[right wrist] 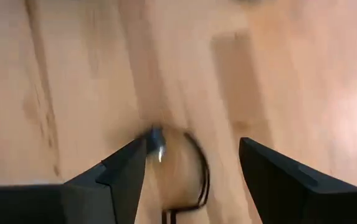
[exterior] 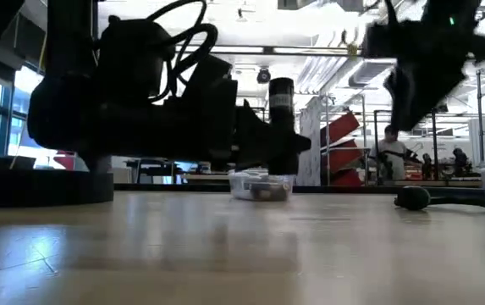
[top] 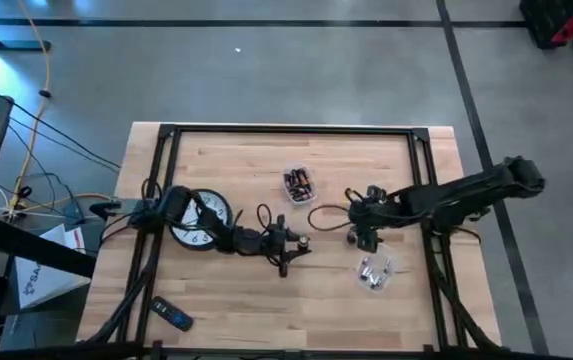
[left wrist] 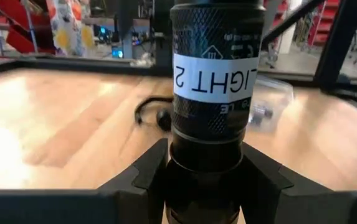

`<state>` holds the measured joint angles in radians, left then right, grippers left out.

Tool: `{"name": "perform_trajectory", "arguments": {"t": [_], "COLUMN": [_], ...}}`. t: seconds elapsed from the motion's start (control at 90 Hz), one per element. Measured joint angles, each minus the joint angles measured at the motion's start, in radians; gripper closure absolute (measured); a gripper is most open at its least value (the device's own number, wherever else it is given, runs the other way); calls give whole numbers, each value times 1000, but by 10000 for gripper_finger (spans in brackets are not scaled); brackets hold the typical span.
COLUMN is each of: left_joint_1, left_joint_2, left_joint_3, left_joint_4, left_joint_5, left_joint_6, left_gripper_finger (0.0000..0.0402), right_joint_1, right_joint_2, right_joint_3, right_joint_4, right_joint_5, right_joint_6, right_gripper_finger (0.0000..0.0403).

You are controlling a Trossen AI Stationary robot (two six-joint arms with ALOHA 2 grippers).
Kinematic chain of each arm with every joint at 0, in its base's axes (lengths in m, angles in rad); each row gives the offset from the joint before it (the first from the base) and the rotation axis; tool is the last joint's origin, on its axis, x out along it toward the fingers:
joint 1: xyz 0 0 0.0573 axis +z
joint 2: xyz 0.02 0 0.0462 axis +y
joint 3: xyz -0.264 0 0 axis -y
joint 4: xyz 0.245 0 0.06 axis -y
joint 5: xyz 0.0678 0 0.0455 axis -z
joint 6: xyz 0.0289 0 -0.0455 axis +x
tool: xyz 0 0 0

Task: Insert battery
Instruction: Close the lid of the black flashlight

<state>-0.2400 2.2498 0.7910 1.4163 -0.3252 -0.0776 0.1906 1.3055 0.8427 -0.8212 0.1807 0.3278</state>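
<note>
Left gripper (top: 294, 243): mid-worktop, fingers (left wrist: 147, 171) clamped either side of a black flashlight (left wrist: 212, 93), its barrel upright between them.
Right gripper (top: 364, 236): right of centre, above the bare wood, fingers (right wrist: 119, 171) spread wide, nothing between.
Battery tub (top: 298, 183): toward the far edge.
Second clear tub (top: 375, 271): nearer the front edge.

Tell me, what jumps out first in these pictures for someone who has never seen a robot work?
The left hand grips a black knurled metal flashlight body with a white label, held near the middle of the pale wooden table. The right hand hovers open above the bare wood, over a small dark cap with a cord loop. Behind them sits a clear plastic tub of batteries, and a round white wall clock lies under the left arm.
</note>
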Motion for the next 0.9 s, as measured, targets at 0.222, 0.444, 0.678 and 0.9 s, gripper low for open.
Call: {"name": "perform_trajectory", "arguments": {"t": [0.222,0.444,0.678,0.9], "left_joint_1": [12,19,24,24], "left_joint_2": [1,1,1,1], "left_joint_3": [-3,-3,-2,-2], "left_joint_4": [-59,-87,-93,-97], "left_joint_5": [0,0,1,1], "left_joint_6": [0,-23,-26,-26], "left_gripper_finger": [281,281,281,281], "right_joint_1": [-14,-14,-14,-14], "right_joint_2": [148,257,284,284], "right_joint_3": [-18,-18,-18,-19], "right_joint_4": [101,147,192,193], "right_joint_5": [-60,-125,-133,-139], "right_joint_6": [-177,-281,-288,-296], "right_gripper_finger": [179,186,240,277]}}
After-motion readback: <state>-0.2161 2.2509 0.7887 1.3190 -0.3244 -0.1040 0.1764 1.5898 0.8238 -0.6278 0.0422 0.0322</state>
